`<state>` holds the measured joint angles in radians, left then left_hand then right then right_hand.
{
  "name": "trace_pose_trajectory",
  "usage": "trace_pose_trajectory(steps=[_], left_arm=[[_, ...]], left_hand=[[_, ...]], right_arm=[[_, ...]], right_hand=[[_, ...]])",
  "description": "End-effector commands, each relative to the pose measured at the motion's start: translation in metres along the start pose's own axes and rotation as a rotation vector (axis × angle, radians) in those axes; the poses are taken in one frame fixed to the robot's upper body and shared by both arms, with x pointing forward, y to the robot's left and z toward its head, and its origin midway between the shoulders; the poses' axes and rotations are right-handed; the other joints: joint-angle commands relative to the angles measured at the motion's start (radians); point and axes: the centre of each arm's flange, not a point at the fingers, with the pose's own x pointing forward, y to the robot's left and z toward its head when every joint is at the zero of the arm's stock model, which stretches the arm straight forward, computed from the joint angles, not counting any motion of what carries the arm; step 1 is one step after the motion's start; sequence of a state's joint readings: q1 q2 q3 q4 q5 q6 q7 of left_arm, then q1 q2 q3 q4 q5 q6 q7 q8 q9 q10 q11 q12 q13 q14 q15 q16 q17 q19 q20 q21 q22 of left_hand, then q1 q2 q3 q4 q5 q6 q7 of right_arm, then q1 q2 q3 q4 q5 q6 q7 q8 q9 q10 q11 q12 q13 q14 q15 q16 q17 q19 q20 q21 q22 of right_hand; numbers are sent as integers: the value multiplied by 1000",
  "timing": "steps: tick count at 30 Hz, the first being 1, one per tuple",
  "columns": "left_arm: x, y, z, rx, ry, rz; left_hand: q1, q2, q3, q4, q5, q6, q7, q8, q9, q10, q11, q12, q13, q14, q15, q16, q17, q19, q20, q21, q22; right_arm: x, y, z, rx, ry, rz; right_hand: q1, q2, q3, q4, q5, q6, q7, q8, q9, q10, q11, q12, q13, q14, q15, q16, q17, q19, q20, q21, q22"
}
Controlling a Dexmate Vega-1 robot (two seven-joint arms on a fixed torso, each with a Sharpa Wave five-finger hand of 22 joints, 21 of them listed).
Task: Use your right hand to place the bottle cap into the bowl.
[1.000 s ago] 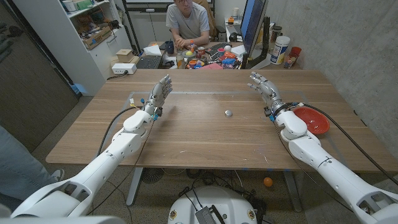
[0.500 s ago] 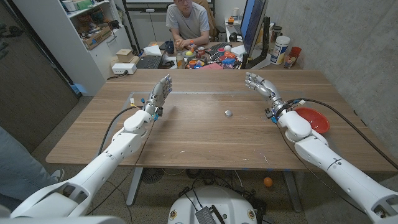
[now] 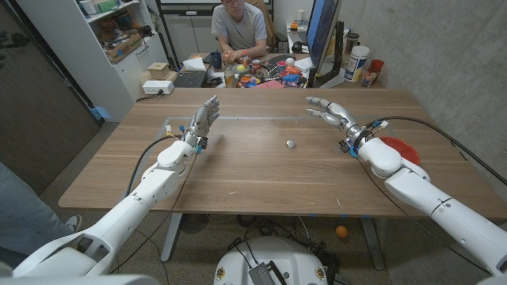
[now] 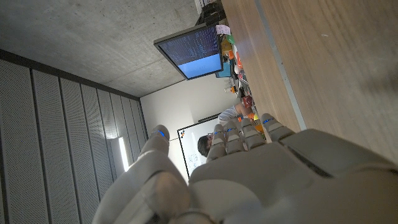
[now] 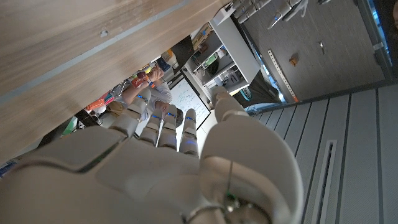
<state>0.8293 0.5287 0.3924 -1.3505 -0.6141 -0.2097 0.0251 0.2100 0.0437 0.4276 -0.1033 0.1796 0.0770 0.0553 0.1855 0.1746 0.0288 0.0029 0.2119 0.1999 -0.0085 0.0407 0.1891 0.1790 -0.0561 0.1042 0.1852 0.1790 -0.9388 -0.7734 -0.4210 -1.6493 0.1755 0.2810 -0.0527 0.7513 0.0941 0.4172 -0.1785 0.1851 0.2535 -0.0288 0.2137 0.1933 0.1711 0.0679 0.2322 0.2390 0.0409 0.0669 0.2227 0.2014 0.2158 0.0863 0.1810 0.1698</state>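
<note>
Swinging leftward since the earlier frames, the right hand [image 3: 329, 112] now reaches toward frame centre with fingers spread wide and nothing in it, likely lining up for the bottle cap [image 3: 291, 144], which lies alone on the tabletop [image 3: 238, 170] just below and left of it. Behind its wrist at right sits the red bowl [image 3: 402, 149]. The left hand [image 3: 204, 120] waits upright, fingers apart, holding nothing.
</note>
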Motion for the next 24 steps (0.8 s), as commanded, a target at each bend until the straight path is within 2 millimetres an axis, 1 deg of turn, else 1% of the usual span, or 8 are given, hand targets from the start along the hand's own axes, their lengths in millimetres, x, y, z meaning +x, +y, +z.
trace_pose_trajectory(steps=[1, 4, 7, 12, 15, 17, 22, 24], left_arm=[[-3, -1, 0, 8, 3, -10], [-3, 0, 0, 6, 5, -10], [-4, 1, -1, 4, 5, -9], [-5, 1, 0, 6, 2, -7], [-5, 1, 1, 12, 4, -10], [-5, 0, 2, 20, 5, -10], [-4, -1, 3, 24, 4, -13], [-3, -2, 4, 24, 3, -15]], left_hand=[[-1, 10, 4, -2, 1, 11, -5, 9, 4, 10, 2, 8, 0, 9, 3, 5, 4, -1, 14, 5, 4], [-1, 10, 5, -3, 0, 14, -5, 10, 4, 11, 2, 8, 0, 11, 3, 5, 4, 0, 24, 6, 4], [-1, 12, 5, -3, 0, 17, -7, 10, 5, 12, 2, 8, 0, 30, 16, 11, 4, 6, 34, 10, 5], [-1, 13, 5, -4, -1, 18, -9, 9, 5, 13, 0, 8, 0, 43, 28, 14, 4, 12, 49, 14, 5], [-1, 13, 5, -5, -1, 19, -10, 9, 5, 13, -2, 8, 0, 43, 29, 13, 4, 12, 52, 14, 5], [-1, 13, 5, -5, -1, 19, -10, 9, 5, 13, -2, 8, 0, 43, 29, 13, 4, 10, 55, 14, 5], [-2, 14, 6, -6, -1, 23, -10, 9, 5, 16, -8, 8, 0, 45, 35, 12, 4, 8, 60, 13, 5], [-2, 14, 6, -6, -1, 24, -12, 9, 5, 14, -10, 8, 0, 50, 42, 13, 4, 8, 65, 14, 6]], right_arm=[[1, 0, 17, -239, 23, 71], [2, 1, 18, -264, 24, 77], [3, 3, 21, -330, 29, 97], [5, 5, 27, -430, 44, 136], [7, 5, 29, -477, 70, 150], [7, 6, 31, -513, 85, 161], [12, 8, 37, -616, 111, 205], [15, 10, 40, -663, 122, 229]], right_hand=[[-1, -26, -1, 14, -2, -3, -16, -7, 3, -7, -4, -2, 7, 4, 62, -5, 0, -2, 64, 4, 1], [-1, -29, -2, 14, -2, -5, -19, -9, 4, -11, -4, -4, 8, 6, 73, -6, -2, 1, 78, 7, 1], [-4, -36, -4, 16, -4, -10, -27, -11, 4, -20, -10, -8, 9, 6, 78, -8, -3, 2, 101, 7, 1], [-7, -43, -7, 17, -5, -17, -34, -14, 4, -26, -14, -10, 9, -1, 80, -12, -3, -3, 116, 6, 1], [-10, -50, -10, 17, -5, -19, -35, -15, 4, -33, -10, -13, 9, 0, 81, -12, -4, -1, 119, 7, 1], [-12, -61, -13, 17, -4, -20, -36, -15, 4, -29, -7, -12, 8, 25, 92, -4, -5, 8, 123, 11, 1], [-10, -70, -14, 15, -3, -19, -41, -14, 4, -30, -4, -14, 8, 39, 102, 0, -6, 19, 124, 14, 2], [-10, -76, -15, 14, -3, -17, -44, -13, 4, -30, -2, -14, 7, 49, 105, 3, -7, 26, 125, 16, 2]])
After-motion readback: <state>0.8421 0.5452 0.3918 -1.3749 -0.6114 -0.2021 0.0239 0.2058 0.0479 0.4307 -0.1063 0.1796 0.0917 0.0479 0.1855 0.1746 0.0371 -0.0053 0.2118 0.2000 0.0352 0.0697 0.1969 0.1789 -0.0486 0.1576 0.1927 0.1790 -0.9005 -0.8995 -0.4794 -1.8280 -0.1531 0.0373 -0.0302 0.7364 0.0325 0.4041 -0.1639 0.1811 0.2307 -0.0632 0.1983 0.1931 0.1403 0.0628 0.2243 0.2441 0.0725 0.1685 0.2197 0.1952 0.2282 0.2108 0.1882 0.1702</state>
